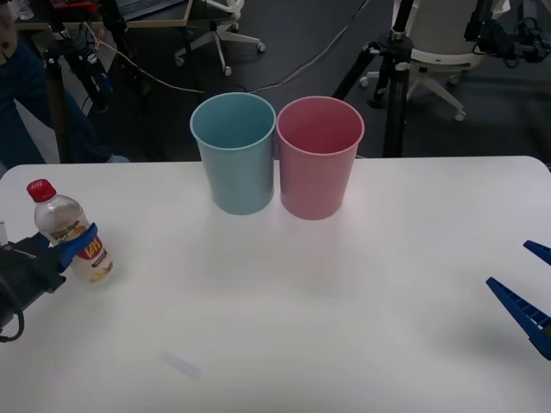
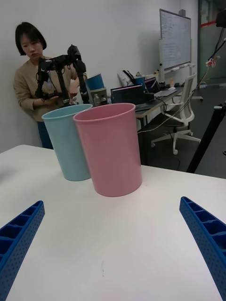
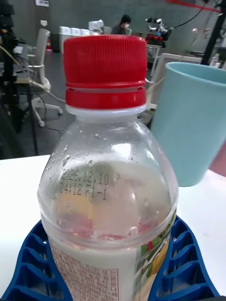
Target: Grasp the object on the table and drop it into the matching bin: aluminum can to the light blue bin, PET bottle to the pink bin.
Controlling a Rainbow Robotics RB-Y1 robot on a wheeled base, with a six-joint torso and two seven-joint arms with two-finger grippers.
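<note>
Blue ribbed fingers (image 3: 33, 263) of my left gripper (image 1: 76, 245) pinch the bottle (image 1: 71, 228) at its label, at the table's (image 1: 301, 327) left edge, tilted. My left wrist view resolves a ridged red cap (image 3: 104, 63) and clear, beaded plastic. My right gripper (image 1: 527, 297) hangs spread wide, holding nothing, near the right edge. Smooth tapered blue bin (image 1: 233, 152) and pink bin (image 1: 318, 157) stand touching at the table's back.

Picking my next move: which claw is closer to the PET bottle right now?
Left. The left claw is closed around the PET bottle near the table's left edge. The right claw sits open at the far right edge, well away from it.
</note>
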